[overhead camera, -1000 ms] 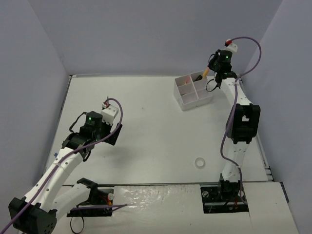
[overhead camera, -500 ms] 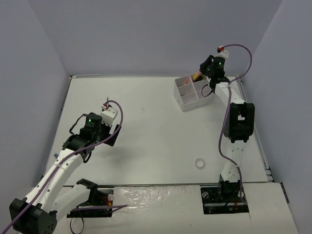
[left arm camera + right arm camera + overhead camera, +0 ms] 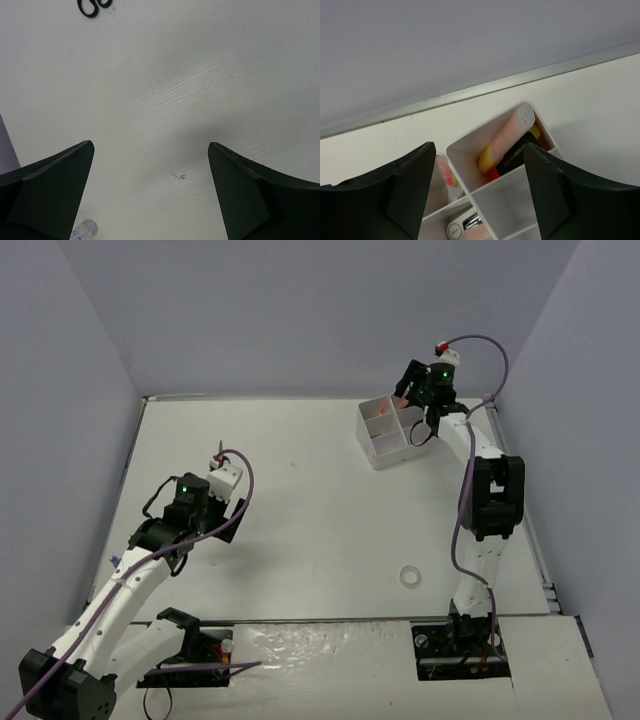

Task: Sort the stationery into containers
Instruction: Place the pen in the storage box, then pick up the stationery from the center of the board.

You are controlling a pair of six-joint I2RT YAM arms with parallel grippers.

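The white organiser box (image 3: 393, 430) stands at the back right of the table. My right gripper (image 3: 407, 395) hangs open just above its far corner compartment (image 3: 470, 150). In that compartment a peach highlighter (image 3: 509, 132) leans against the wall, free of my right gripper (image 3: 479, 150), with a yellow one (image 3: 535, 131) and a black-orange one (image 3: 512, 159) beside it. A pink pen (image 3: 445, 175) stands in the compartment to the left. My left gripper (image 3: 150, 145) is open over bare table, with black scissors (image 3: 93, 7) lying ahead of it. The white tape ring (image 3: 408, 574) lies on the table.
A metal-tipped item (image 3: 462, 226) lies in a nearer compartment. A small clear-capped item (image 3: 83, 231) rests by my left finger. The back wall and its metal strip (image 3: 470, 95) run close behind the box. My left gripper (image 3: 230, 522) hovers at the table's left.
My right gripper swung left over the box and opened, letting the peach highlighter drop into the far corner compartment. The left arm stayed essentially still.
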